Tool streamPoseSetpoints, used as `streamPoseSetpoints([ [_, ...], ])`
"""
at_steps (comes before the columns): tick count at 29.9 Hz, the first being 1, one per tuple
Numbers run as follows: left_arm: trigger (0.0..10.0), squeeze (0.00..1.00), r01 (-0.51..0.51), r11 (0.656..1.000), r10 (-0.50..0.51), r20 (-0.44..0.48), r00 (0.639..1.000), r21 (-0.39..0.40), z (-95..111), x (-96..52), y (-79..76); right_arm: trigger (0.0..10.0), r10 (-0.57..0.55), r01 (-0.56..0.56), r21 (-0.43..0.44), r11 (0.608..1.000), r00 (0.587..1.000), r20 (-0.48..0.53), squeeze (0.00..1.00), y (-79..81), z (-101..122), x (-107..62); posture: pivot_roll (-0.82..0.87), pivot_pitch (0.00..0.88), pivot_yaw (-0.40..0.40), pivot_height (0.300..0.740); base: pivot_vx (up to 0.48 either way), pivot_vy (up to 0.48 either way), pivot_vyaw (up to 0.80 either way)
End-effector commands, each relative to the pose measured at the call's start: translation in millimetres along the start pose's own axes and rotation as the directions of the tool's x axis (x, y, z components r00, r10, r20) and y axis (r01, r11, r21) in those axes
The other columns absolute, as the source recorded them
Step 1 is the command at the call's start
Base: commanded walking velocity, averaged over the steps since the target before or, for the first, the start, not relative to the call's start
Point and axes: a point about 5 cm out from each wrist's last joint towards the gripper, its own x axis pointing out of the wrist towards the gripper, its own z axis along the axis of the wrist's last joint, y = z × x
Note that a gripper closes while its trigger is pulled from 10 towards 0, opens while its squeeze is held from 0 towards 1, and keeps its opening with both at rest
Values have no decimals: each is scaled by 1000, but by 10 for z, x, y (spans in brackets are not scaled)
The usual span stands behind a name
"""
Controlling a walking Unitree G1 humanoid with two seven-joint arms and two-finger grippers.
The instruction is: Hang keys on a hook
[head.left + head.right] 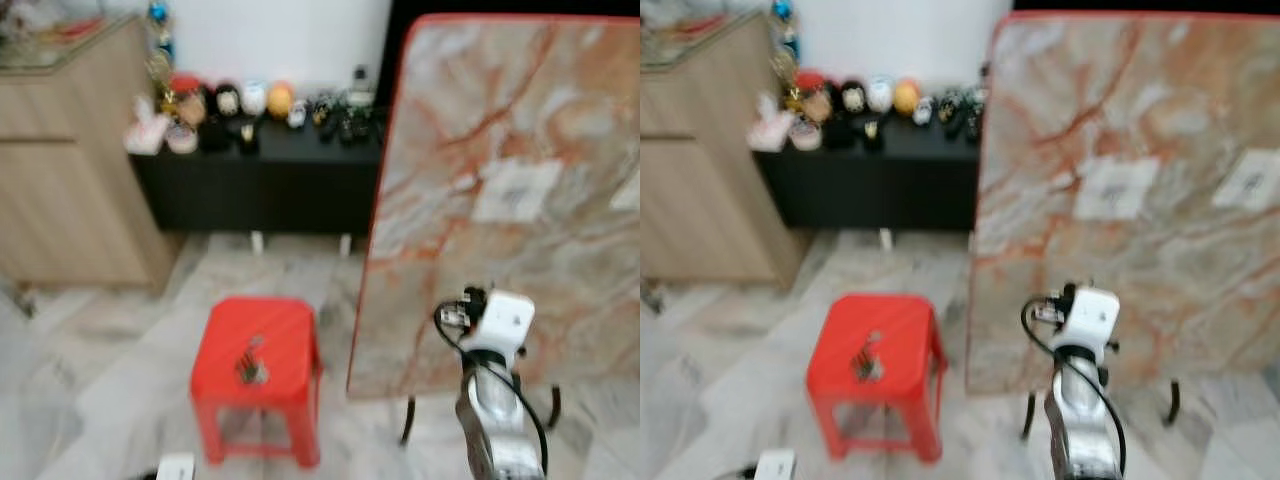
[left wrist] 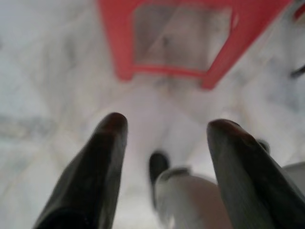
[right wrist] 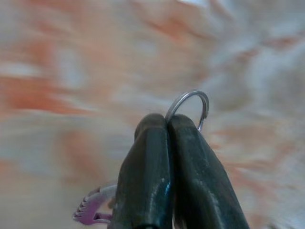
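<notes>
My right gripper (image 3: 167,121) is shut on a silver key ring (image 3: 191,101), and a purple key (image 3: 90,211) hangs from it below the fingers. It is held close in front of a tall marble-patterned slab (image 1: 500,120) with a red edge. My right arm (image 1: 495,400) rises at the lower right, before that slab. Pale square patches (image 1: 515,190) sit on the slab, too blurred to make out. My left gripper (image 2: 164,124) hangs open above the floor, near a red stool (image 2: 181,71).
The red plastic stool (image 1: 285,335) stands on the pale marble floor with a small dark metallic object (image 1: 250,363) on its seat. Behind it is a low black cabinet (image 1: 260,185) carrying several trinkets. A wooden cabinet (image 1: 70,180) stands at the left.
</notes>
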Motion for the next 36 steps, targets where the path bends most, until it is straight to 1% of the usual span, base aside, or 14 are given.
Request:
streamPoseSetpoints([
  [1,10000,0,2,1000,-2,-20,1000,-4,-69,-19,-20,10000,-22,22,11,1000,1000,12,0,-4,40,32,41,0,-47,740,0,0,0],
  [5,10000,0,0,1000,0,-17,1000,-2,-55,-13,-25,10000,-36,35,7,999,999,17,0,-23,50,33,43,0,-50,740,0,0,0],
  [6,10000,0,-1,1000,1,-17,1000,0,-45,-9,-27,10000,-69,69,-3,998,997,33,0,-73,68,28,43,0,-50,740,0,0,0],
  [8,10000,0,-2,1000,2,-15,1000,1,-36,-5,-26,10000,-93,94,-13,995,995,46,0,-115,90,31,42,0,-50,740,0,0,0],
  [14,10000,0,-2,1000,2,-14,1000,1,-24,0,-29,10000,-95,97,-24,995,992,80,0,-137,164,60,35,0,-49,740,0,0,0],
  [16,10000,0,0,1000,0,-15,1000,9,-21,2,-32,10000,-119,124,-30,992,983,140,0,-157,308,105,33,0,-47,740,0,0,0],
  [19,10000,0,2,1000,-2,-12,1000,10,-21,1,-33,10000,-101,109,-41,993,980,172,0,-140,396,140,32,0,-46,740,0,0,0],
  [21,10000,0,5,1000,-4,-12,1000,15,-19,1,-33,10000,-76,91,-72,993,978,192,0,-117,448,165,29,0,-46,740,0,0,0],
  [24,10000,0,3,1000,-3,-11,1000,16,-21,-1,-27,10000,-54,71,-81,994,978,201,0,-85,517,214,30,0,-46,740,0,0,0],
  [26,10000,0,2,1000,-2,-10,1000,13,-20,-1,-27,10000,-18,45,-112,993,972,235,0,-37,598,249,30,0,-47,740,0,0,0],
  [30,10000,0,4,1000,-4,-10,1000,15,-19,0,-34,10000,-8,37,-118,992,970,243,0,-9,623,266,30,0,-47,740,0,0,0],
  [36,10000,0,3,1000,-2,-9,1000,15,-19,1,-44,10000,-7,37,-128,991,974,226,0,-5,612,303,35,0,-46,740,0,0,0],
])
